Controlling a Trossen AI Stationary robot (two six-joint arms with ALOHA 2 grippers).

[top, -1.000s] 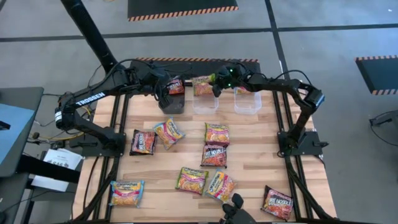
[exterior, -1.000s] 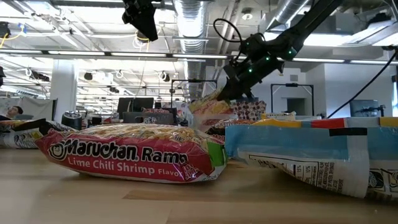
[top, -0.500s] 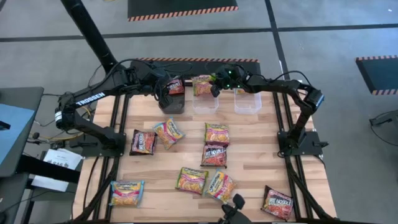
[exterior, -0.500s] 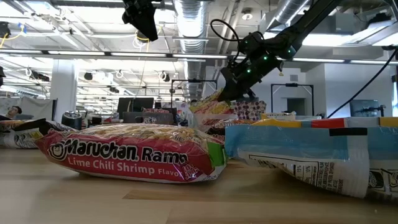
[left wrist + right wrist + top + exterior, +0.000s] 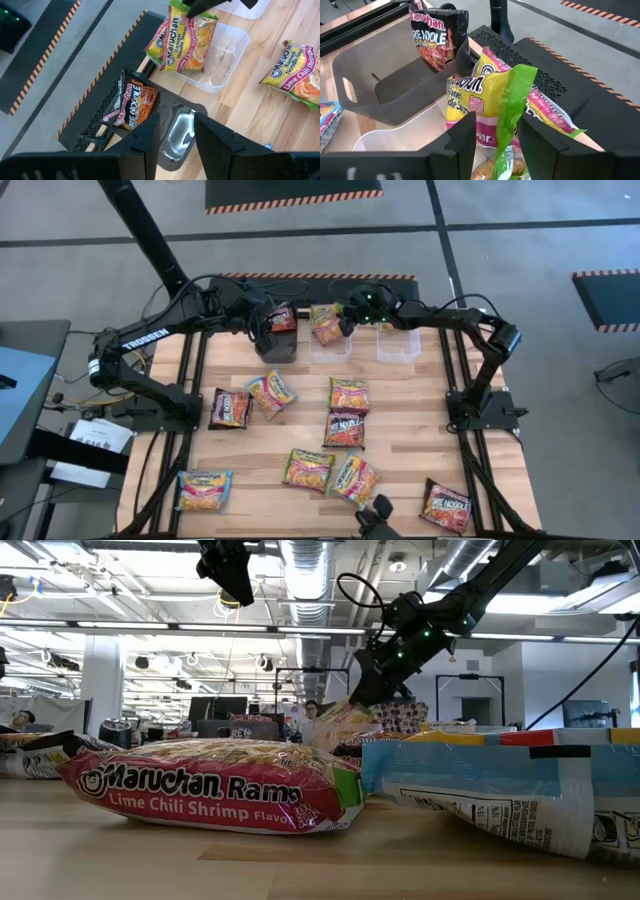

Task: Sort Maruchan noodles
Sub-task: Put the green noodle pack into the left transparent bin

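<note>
My right gripper (image 5: 345, 320) is opening to let go of a yellow-and-green Maruchan packet (image 5: 326, 326) above the near-left clear tub (image 5: 331, 348) at the table's far edge. In the low view this packet (image 5: 343, 724) slants down below the gripper (image 5: 368, 692). My left gripper (image 5: 177, 125) is open and holds nothing; it hovers over the black tub (image 5: 175, 137). A dark packet (image 5: 131, 106) leans upright against that tub's far wall. Several more packets lie flat on the wooden table, among them a dark one (image 5: 231, 408) and a yellow one (image 5: 349, 394). My right gripper's two fingers (image 5: 463, 142) stand apart around the packet's green end seal (image 5: 514, 107), and the packet's body reaches back between them. The fingers come slanting down from the table's right. The packet is being let go and is tilted over the clear tub (image 5: 407, 132).
A second clear tub (image 5: 398, 346) stands to the right of the first. Loose packets lie across the table's middle and near edge (image 5: 308, 469) (image 5: 204, 490) (image 5: 446, 505). Two of them (image 5: 210, 785) (image 5: 500, 785) fill the low view's foreground. Bare wood shows along the right side (image 5: 420, 430).
The packet in my right gripper has tipped from lying nearly flat to tilting more steeply, its free end sinking toward the clear tub. The right gripper has opened wider.
</note>
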